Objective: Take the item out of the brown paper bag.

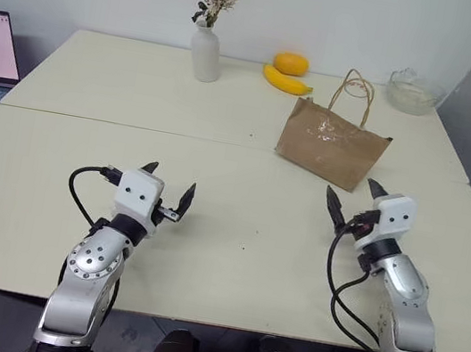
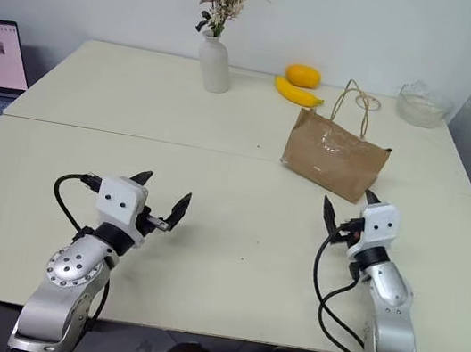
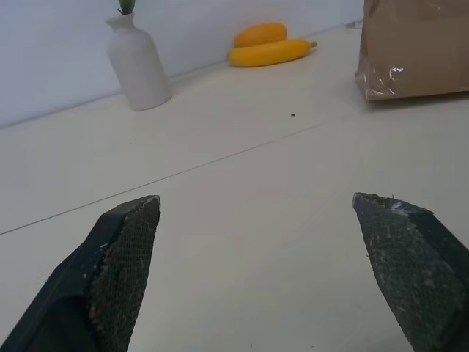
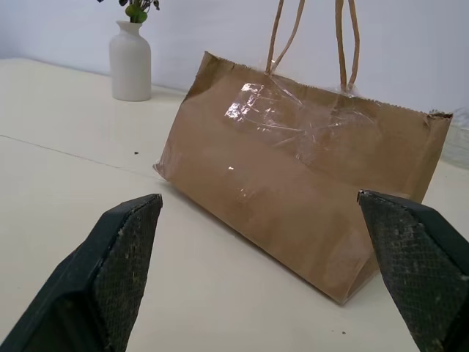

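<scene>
Cream counter (image 1: pixel 209 226) carries the bag (image 1: pixel 331 147); left tool (image 1: pixel 168 190) and right tool (image 1: pixel 355 196) hover released, empty.

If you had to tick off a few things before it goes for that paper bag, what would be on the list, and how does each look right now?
1. Right pincer open and empty: ok.
2. Left pincer open and empty: ok.
3. Brown paper bag standing upright on the table, handles up: ok.
4. Bare table between the right pincer and the bag: ok.
5. Item inside the bag: cannot tell, the bag's sides hide its contents.
6. Neighbours out of the way: ok, the banana, the orange fruit, the vase and the glass bowl sit behind the bag, apart from it.
</scene>
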`<move>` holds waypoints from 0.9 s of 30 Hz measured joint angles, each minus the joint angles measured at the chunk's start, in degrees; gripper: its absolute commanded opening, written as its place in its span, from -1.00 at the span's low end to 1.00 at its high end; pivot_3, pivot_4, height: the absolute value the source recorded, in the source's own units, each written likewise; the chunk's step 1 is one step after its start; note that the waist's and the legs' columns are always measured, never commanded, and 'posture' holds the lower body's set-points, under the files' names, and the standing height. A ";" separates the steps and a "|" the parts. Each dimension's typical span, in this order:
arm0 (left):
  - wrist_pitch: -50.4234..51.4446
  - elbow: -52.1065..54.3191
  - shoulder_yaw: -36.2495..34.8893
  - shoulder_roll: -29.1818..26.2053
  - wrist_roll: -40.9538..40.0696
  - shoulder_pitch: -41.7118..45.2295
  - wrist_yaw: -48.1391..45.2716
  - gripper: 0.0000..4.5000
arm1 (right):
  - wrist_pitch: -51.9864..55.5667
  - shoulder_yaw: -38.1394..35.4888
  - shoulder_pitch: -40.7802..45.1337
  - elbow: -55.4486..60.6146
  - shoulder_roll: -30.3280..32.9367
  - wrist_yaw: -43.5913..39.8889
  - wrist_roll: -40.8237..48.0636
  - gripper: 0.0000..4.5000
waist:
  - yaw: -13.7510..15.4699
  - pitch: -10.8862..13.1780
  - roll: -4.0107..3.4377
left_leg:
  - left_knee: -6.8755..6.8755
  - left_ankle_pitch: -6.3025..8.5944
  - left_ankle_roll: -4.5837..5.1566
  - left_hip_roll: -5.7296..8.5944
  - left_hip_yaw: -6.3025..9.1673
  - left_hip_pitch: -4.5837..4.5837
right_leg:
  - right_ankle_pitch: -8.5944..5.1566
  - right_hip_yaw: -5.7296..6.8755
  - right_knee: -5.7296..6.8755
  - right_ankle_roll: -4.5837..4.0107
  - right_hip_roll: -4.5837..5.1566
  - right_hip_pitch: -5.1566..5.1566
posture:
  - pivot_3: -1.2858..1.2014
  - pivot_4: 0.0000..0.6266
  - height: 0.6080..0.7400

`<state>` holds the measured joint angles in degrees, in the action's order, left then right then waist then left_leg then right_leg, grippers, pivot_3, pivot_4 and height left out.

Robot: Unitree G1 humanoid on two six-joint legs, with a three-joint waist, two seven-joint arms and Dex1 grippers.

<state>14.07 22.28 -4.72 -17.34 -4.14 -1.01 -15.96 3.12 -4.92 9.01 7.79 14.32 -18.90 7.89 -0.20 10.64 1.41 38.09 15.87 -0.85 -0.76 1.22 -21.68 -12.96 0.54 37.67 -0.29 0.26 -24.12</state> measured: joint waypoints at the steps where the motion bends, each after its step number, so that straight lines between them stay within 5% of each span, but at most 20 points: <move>1: 0.00 0.05 -0.11 0.00 -0.25 -0.01 -0.14 0.96 | 0.00 0.11 0.01 -0.13 -0.11 0.02 0.00 1.00 | 0.00 0.00 0.00 | 0.00 0.00 0.00 0.00 0.00 0.00 | 0.00 0.00 0.00 0.00 0.00 0.00 | 0.03 -0.52 1.00; 18: 3.82 3.31 0.33 -1.98 0.98 -0.91 -0.36 0.96 | 0.02 0.63 0.83 -1.65 -0.33 0.47 -0.38 1.00 | -0.01 0.00 0.00 | 0.00 0.00 0.00 0.00 0.01 0.01 | 0.00 0.01 0.01 0.00 0.00 0.00 | 0.03 -0.52 1.00; 27: 8.74 5.35 -2.59 -7.22 -13.36 9.85 -11.49 0.96 | 3.57 0.78 7.89 -1.89 2.60 0.88 -2.31 1.00 | -0.13 0.00 0.00 | 0.03 -0.01 -0.01 0.03 -0.03 0.01 | 0.00 -0.01 0.05 0.00 -0.03 -0.01 | 0.03 -0.52 1.00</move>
<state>22.81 27.63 -7.31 -24.55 -17.50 8.84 -27.45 6.69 -4.14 16.90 5.90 16.93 -18.02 5.58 -0.33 10.64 1.41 38.12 15.86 -0.86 -0.73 1.19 -21.66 -12.95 0.52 37.72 -0.29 0.23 -24.13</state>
